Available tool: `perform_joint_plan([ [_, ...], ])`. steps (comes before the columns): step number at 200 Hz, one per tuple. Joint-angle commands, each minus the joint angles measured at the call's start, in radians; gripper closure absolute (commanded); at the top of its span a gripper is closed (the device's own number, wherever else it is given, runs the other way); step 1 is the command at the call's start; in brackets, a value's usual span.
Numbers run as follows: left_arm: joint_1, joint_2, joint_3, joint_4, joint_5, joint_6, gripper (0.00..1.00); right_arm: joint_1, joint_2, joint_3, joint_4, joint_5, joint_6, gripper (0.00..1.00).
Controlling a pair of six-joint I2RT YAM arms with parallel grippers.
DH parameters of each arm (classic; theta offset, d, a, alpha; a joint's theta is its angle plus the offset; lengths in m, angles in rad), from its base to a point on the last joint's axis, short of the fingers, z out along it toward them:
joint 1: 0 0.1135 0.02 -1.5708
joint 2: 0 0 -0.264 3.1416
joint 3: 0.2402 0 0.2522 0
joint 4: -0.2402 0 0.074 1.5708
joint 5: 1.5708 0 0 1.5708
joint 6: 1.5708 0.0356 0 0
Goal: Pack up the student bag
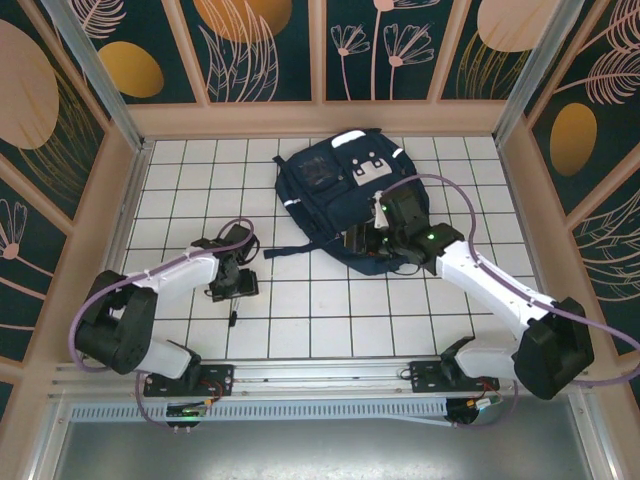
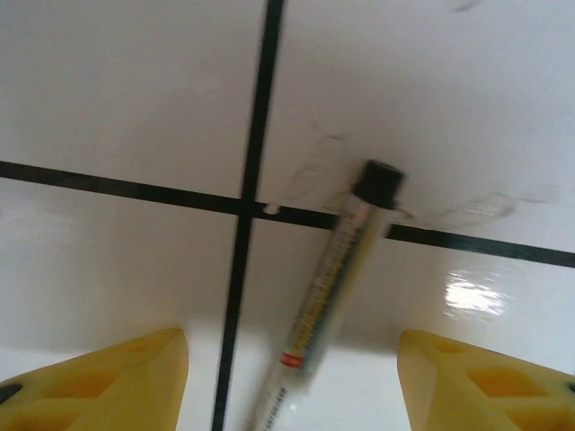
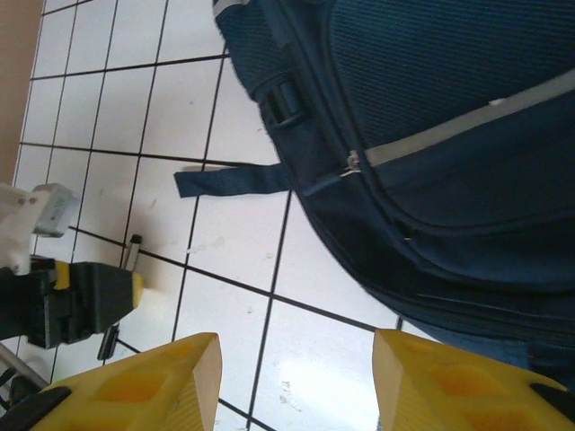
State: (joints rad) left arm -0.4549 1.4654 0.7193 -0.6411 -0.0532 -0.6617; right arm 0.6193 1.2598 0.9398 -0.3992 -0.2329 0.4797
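The student bag (image 1: 340, 190) lies flat at the far middle of the white tiled table (image 1: 300, 320). The right gripper (image 3: 292, 359) hangs at the bag's near edge, its fingers spread and holding nothing. The left gripper (image 2: 292, 359), also spread, is low over a pen (image 2: 337, 287), which lies between its fingers.

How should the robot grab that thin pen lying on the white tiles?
Mid-barrel, from straight above. The pen lies flat on the table, long and thin, so only its two long sides offer faces to pinch. The left gripper is open with a finger on each side of it, so closing across the barrel looks best.
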Motion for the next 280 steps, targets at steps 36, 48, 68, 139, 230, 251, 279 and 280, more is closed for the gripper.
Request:
perform_joint_plan([
  [36,0.013,0.116,-0.043,0.097,0.095,0.024,0.82,0.037,0.013,0.003,0.027,0.009,0.041,0.53],
  [48,0.014,0.121,-0.021,0.098,0.113,0.030,0.93,0.046,0.021,0.001,0.039,-0.005,0.066,0.53],
  [68,0.013,0.089,0.039,0.084,0.160,0.035,0.95,0.066,0.034,-0.027,0.108,-0.082,0.124,0.53],
  [139,0.007,-0.102,0.185,0.282,0.594,-0.077,0.95,0.190,0.182,-0.041,0.336,-0.340,0.010,0.46],
  [230,-0.118,-0.126,0.181,0.495,0.670,-0.223,0.89,0.180,0.274,-0.056,0.563,-0.390,0.174,0.71],
  [251,-0.119,-0.138,0.175,0.517,0.678,-0.224,0.65,0.158,0.252,-0.079,0.550,-0.379,0.193,0.98],
  [279,-0.118,-0.174,0.207,0.557,0.618,-0.124,0.49,0.045,0.172,-0.115,0.412,-0.364,0.161,1.00],
  [280,-0.118,-0.175,0.211,0.560,0.617,-0.119,0.49,0.039,0.168,-0.116,0.409,-0.364,0.158,1.00],
])
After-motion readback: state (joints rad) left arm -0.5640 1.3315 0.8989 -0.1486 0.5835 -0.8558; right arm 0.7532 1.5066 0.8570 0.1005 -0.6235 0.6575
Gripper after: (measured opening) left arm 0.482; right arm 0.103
